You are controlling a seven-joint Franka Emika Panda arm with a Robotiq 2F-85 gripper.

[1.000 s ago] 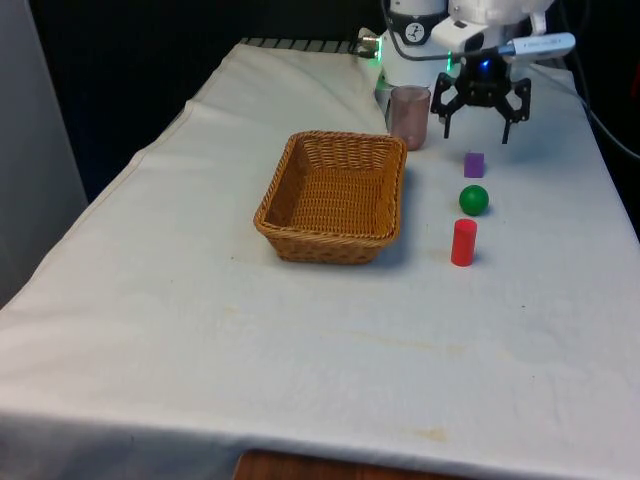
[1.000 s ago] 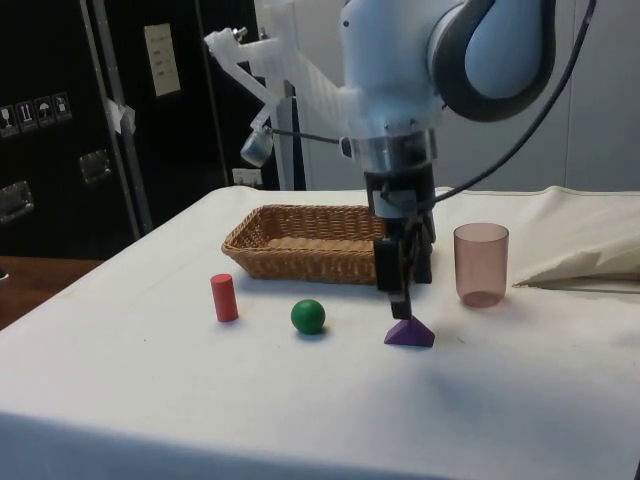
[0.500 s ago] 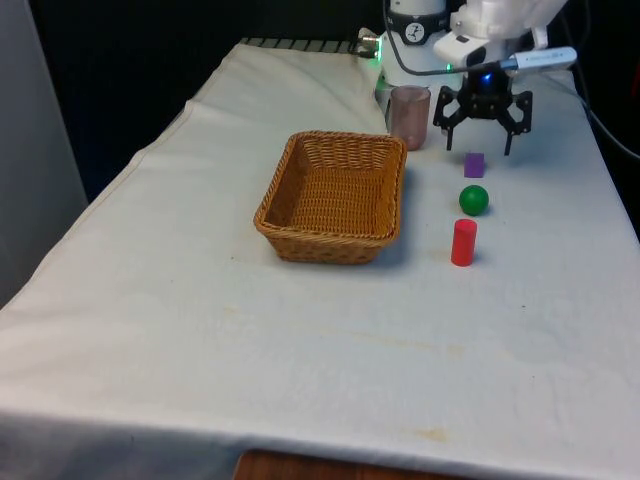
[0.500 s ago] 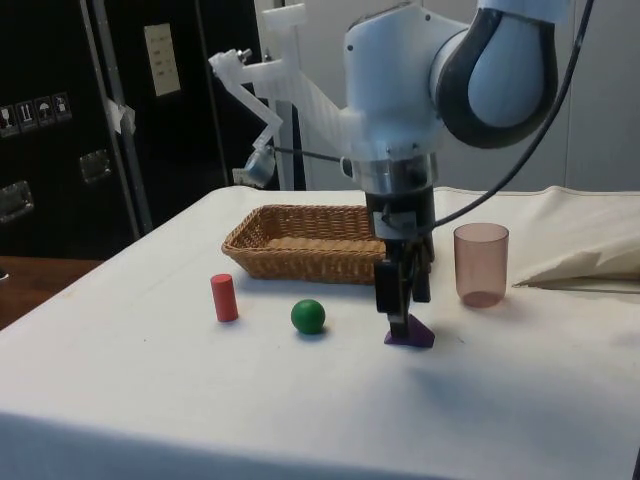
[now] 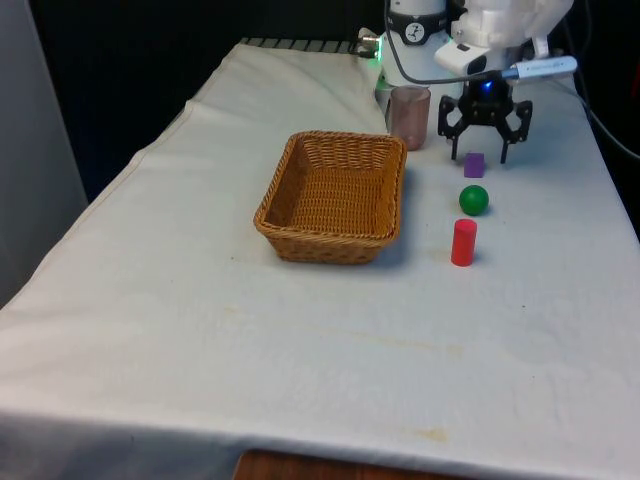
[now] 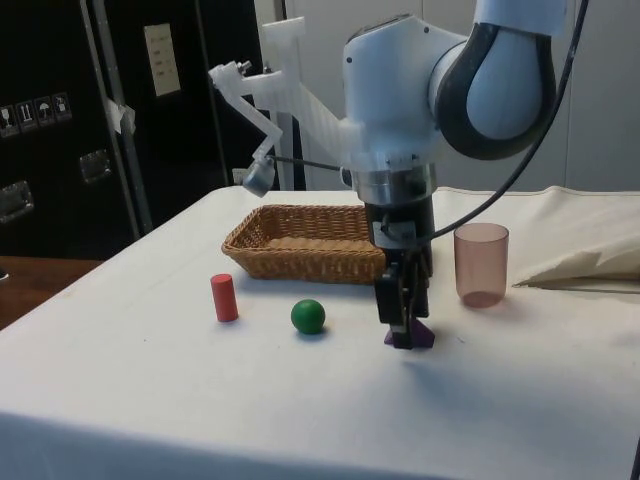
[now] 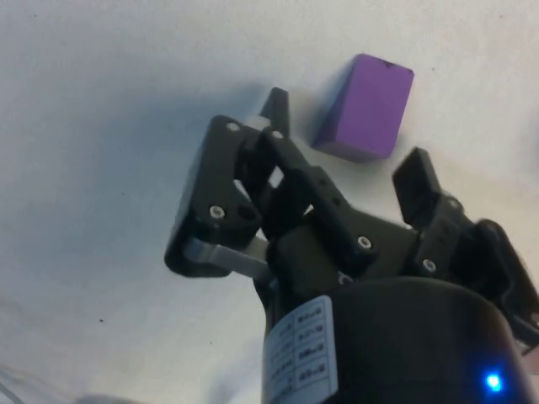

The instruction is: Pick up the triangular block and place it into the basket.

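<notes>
A white Franka arm lowers its black gripper (image 5: 484,150) over the purple triangular block (image 5: 474,165) on the cloth-covered table (image 5: 300,340), the reach-and-grasp step of the job, judged from the pose; the block lies near the far end of the table, beside a translucent pinkish cup (image 5: 408,117) and at the head of a row with a green ball (image 5: 474,199) and a red cylinder (image 5: 463,242). The jaws stand wide open, one fingertip to each side of the block, gripping nothing; in the wrist view the block (image 7: 364,108) sits between and just beyond the fingertips (image 7: 274,108), apparently untouched, and in the side view the gripper (image 6: 404,330) hangs very low over the block (image 6: 418,337), close to the cloth. What comes next, by this reading: settle the last bit down, close squarely on the block's flat sides, lift clear, then carry it across to the wicker basket (image 5: 290,190), which waits nearby towards the front view's left.
</notes>
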